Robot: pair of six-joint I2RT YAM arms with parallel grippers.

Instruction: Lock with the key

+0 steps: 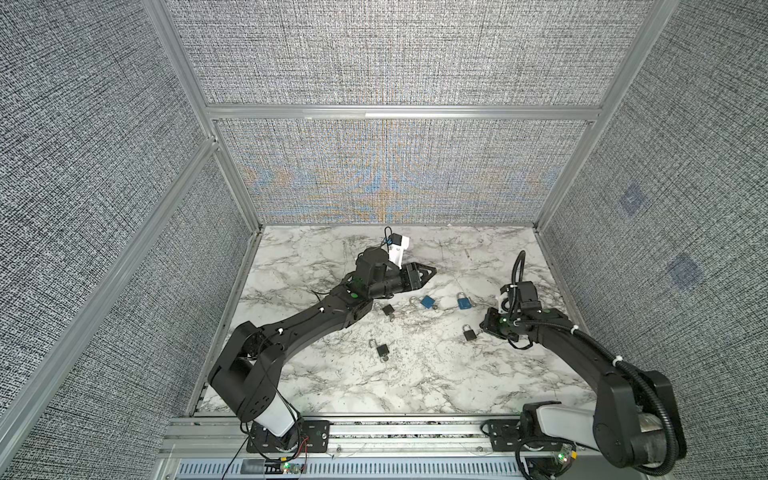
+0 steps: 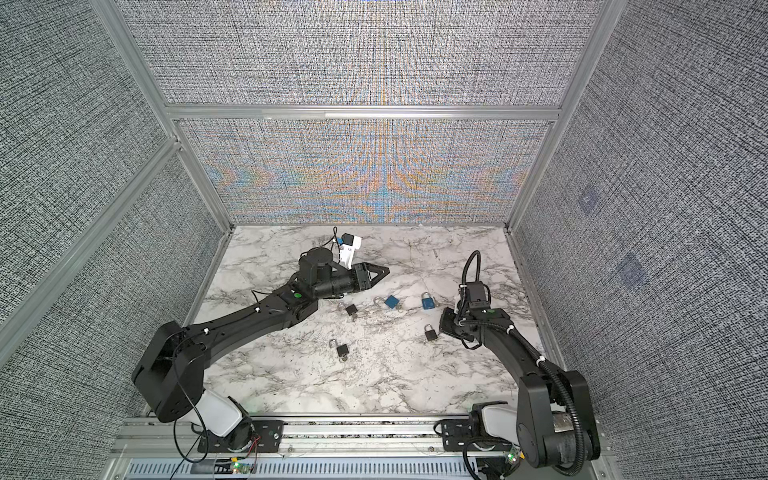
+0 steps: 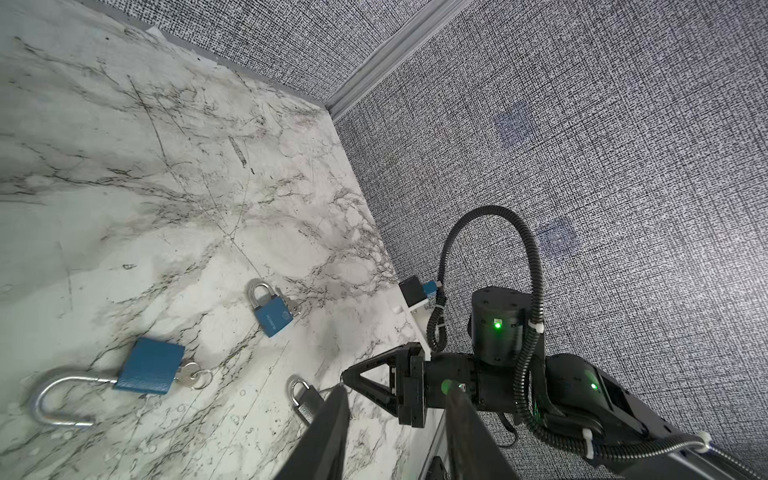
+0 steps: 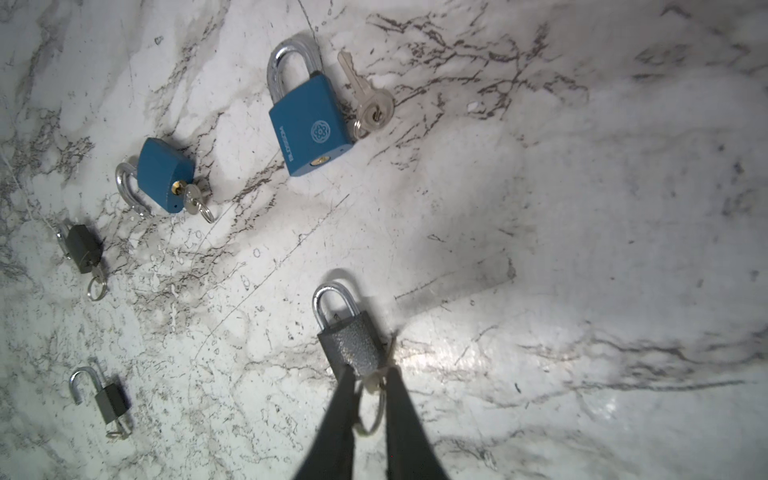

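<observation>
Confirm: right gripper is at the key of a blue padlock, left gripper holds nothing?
Wrong colour: the right wrist view shows the right gripper at the key of a dark grey padlock, not a blue one. The left gripper holds nothing.

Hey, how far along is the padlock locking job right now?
Done: one blue padlock looks shut, loose key beside it. Now: right fingers are slightly open above the grey padlock's key. Still to do: the open blue padlock and two black padlocks, keys in.
</observation>
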